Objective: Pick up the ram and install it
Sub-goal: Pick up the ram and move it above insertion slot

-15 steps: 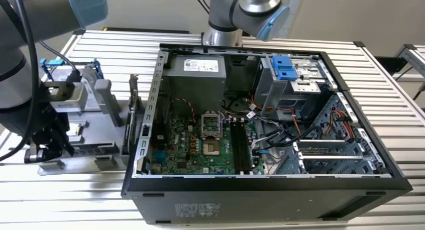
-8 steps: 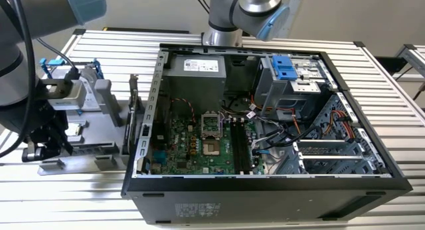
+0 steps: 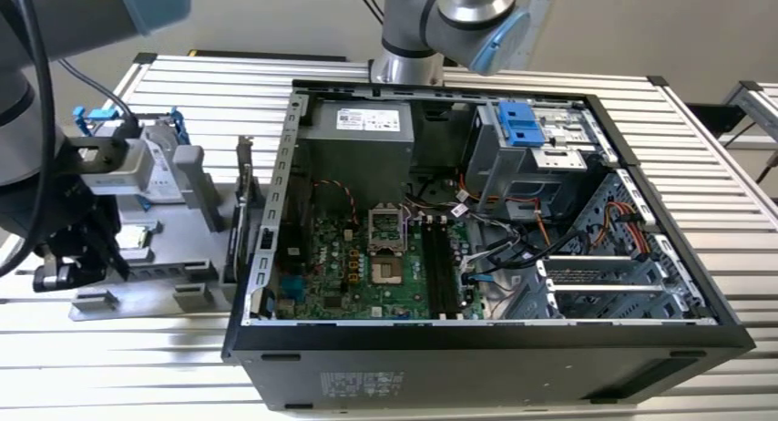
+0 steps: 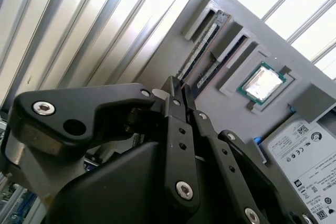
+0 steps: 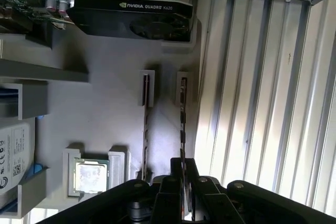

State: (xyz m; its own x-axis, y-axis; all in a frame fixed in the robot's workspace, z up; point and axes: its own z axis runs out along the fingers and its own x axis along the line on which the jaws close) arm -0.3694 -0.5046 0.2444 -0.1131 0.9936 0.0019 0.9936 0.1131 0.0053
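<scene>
The ram (image 5: 182, 119) is a thin dark strip held on edge above the outer pair of slots of a grey parts holder (image 5: 105, 108), near the holder's edge. My gripper (image 5: 184, 182) has a finger on each side of one end of the stick and is shut on it. In the second wrist view the ram (image 4: 202, 45) runs straight out from my gripper (image 4: 177, 88). In the exterior view my gripper (image 3: 76, 261) hangs over the holder (image 3: 158, 257) at the exterior view's left. The open computer case (image 3: 486, 211) shows black memory slots (image 3: 440, 266) on its motherboard.
A second memory stick (image 5: 146, 124) stands parallel in the neighbouring slots. The holder also carries a square silver processor chip (image 5: 90, 176), a hard drive (image 5: 13, 156) and a black graphics card (image 5: 131, 17). Ribbed aluminium tabletop (image 5: 262, 103) lies beside the holder. A second robot base (image 3: 407, 38) stands behind the case.
</scene>
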